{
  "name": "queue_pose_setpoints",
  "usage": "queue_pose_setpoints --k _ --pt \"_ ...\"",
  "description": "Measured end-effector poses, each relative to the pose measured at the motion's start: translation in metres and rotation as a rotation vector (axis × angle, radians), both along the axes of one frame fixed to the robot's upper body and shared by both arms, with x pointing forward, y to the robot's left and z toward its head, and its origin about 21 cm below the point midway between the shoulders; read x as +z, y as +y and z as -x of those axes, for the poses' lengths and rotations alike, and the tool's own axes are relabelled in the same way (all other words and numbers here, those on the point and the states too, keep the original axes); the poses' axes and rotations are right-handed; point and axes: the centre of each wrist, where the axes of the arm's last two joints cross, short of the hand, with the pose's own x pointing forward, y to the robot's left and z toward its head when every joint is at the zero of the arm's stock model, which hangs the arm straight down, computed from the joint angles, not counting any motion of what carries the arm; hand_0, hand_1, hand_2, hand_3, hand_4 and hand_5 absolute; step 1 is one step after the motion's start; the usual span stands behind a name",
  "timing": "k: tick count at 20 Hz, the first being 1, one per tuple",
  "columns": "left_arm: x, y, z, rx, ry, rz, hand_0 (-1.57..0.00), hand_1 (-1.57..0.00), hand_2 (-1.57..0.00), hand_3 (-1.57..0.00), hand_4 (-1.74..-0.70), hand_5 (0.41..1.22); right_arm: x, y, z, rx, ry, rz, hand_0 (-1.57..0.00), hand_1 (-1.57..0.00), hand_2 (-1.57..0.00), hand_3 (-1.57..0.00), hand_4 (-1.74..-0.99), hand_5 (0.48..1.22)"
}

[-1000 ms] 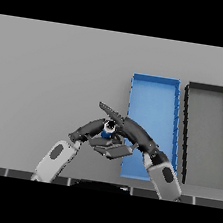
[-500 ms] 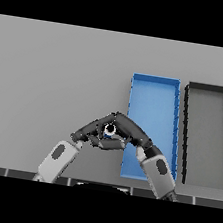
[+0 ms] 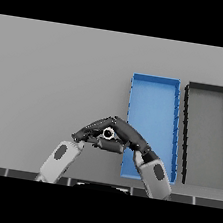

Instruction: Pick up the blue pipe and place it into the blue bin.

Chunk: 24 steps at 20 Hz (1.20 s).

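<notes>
Only the round end of the blue pipe [image 3: 109, 133] shows, close to my body and just left of the blue bin [image 3: 153, 105]. Both hands are wrapped round it. My left hand [image 3: 87, 134] comes in from the lower left and my right hand [image 3: 131, 136] from the lower right. Their fingers meet in a peak above the pipe and the thumbs close in under it. The rest of the pipe is hidden by the hands. My right forearm overlaps the near edge of the blue bin, a long open tray with nothing in it.
A black bin [image 3: 205, 128] of the same shape lies right of the blue one, with a narrow gap between them. The grey table [image 3: 48, 74] stretches far to the left and back.
The two hands, spread apart round the pipe a second ago, have drawn together and closed on it. The pipe now shows far less between them.
</notes>
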Motion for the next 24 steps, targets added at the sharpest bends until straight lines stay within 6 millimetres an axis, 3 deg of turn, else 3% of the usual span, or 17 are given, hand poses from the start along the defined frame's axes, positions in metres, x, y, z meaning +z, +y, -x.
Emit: queue_pose_setpoints --k 1,2,4,6,9,13,16,20,24 --pt "0.000 0.001 0.001 0.006 -0.001 0.000 -1.57 -1.57 -1.57 -1.26 -1.73 1.221 0.000 0.000 0.000 -0.003 0.003 -0.003 -1.55 -1.55 -1.55 -1.54 -1.495 1.191" --pt "0.001 0.000 0.001 0.011 -0.005 0.001 -1.45 -1.37 -1.34 -1.05 -1.63 1.221 -0.001 0.000 0.000 -0.002 -0.002 -0.023 -1.55 -1.55 -1.55 -1.55 -1.496 1.197" --pt "0.004 0.002 0.000 0.006 -0.026 -0.034 -0.94 -0.88 -0.85 -0.67 -1.41 1.221 0.002 0.003 0.000 -0.019 -0.013 -0.022 -1.56 -1.56 -1.56 -1.56 -1.497 1.206" --pt "0.001 0.008 -0.002 -0.017 -0.039 -0.078 -0.60 -0.56 -0.55 -0.43 -1.25 1.221 0.000 0.003 0.000 -0.025 -0.009 -0.021 -1.56 -1.56 -1.56 -1.56 -1.498 1.211" --pt "0.001 0.010 -0.006 -0.036 -0.019 -0.115 -0.31 -0.29 -0.28 -0.22 -1.09 0.984 0.003 0.004 -0.003 -0.047 -0.006 -0.006 -1.57 -1.57 -1.57 -1.57 -1.498 1.216" --pt "-0.004 0.013 -0.005 -0.007 0.060 -0.201 -0.13 -0.12 -0.11 -0.09 -0.99 0.729 0.004 0.002 -0.003 -0.039 -0.041 -0.042 -1.57 -1.57 -1.57 -1.57 -1.499 1.219" --pt "-0.002 0.011 -0.005 0.005 0.074 -0.184 -0.06 -0.06 -0.06 -0.05 -0.97 0.607 0.000 0.007 -0.003 -0.035 -0.046 -0.042 -1.57 -1.57 -1.57 -1.57 -1.499 1.220" --pt "-0.006 0.010 -0.004 0.038 0.114 -0.222 -0.03 -0.02 -0.02 -0.02 -0.97 0.531 0.005 0.004 -0.003 -0.051 -0.058 -0.085 -1.57 -1.57 -1.57 -1.57 -1.497 1.221" --pt "-0.006 0.011 -0.006 0.051 0.125 -0.242 -0.01 -0.01 -0.01 -0.01 -0.97 0.493 0.030 0.001 -0.006 -0.029 -0.032 -0.156 -1.57 -1.57 -1.57 -1.57 -1.494 1.221"
